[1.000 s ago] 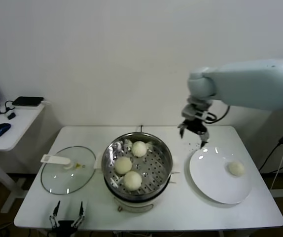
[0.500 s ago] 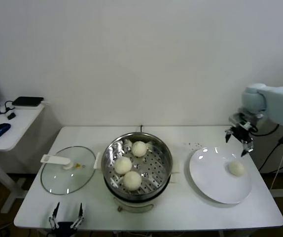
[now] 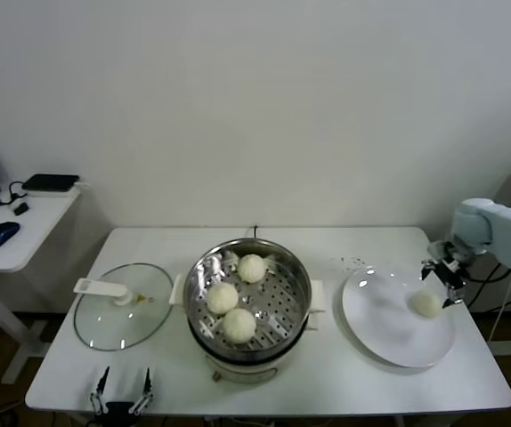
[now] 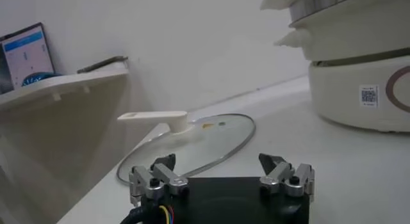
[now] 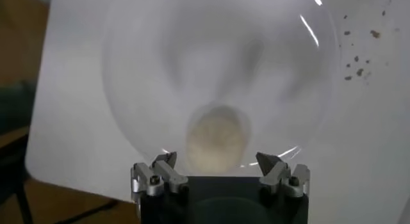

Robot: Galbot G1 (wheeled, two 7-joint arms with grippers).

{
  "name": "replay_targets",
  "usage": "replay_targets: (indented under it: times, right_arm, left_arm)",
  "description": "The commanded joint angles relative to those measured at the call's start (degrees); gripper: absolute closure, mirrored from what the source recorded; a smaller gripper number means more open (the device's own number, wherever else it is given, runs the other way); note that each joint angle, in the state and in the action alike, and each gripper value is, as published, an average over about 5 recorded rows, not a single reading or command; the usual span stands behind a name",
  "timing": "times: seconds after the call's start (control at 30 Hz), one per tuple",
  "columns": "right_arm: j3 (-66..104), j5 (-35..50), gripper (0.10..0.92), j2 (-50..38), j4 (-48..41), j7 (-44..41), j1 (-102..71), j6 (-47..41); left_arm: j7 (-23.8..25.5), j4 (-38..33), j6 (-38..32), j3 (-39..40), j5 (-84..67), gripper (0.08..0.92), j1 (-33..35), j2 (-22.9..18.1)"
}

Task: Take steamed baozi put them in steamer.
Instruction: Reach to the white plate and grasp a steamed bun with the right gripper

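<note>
Plain white wall point(image 3: 255, 107) behind white table point(image 3: 344, 374), side desk point(image 3: 15, 233) left.

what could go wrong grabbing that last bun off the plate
The last baozi lies near the outer side of the white plate, which reaches toward the table's right edge; a nudge from the open right gripper might roll it off. The steamer already holds three buns, so dropping the fourth could hit one. The left gripper is parked.

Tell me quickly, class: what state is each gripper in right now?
Left gripper: open, empty, parked at the table's front edge.
Right gripper: open, empty, poised over the last baozi on the plate.
</note>
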Motion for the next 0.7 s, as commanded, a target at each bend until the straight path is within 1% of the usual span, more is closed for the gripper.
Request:
replay_targets:
  times: [0.03, 0.63, 0.7]
  right_arm:
    - [10.52, -3.67, 0.203, -0.47, -4.8, 5.84, -11.83, -0.51]
    - [9.0, -3.66, 0.203, 0.13, -4.92, 1.99, -9.48, -0.34]
    - [8.93, -3.59, 0.215, 0.15, -4.87, 1.68, -9.43, -0.35]
  left_arm:
    - [-0.02, 0.2, -0.14, -0.07, 0.1, 0.177, 0.09, -2.5]
    - [0.05, 0.48, 0.22, -0.21, 0.24, 0.177, -0.34, -2.6]
    - [0.05, 0.52, 0.22, -0.24, 0.23, 0.177, -0.37, -2.59]
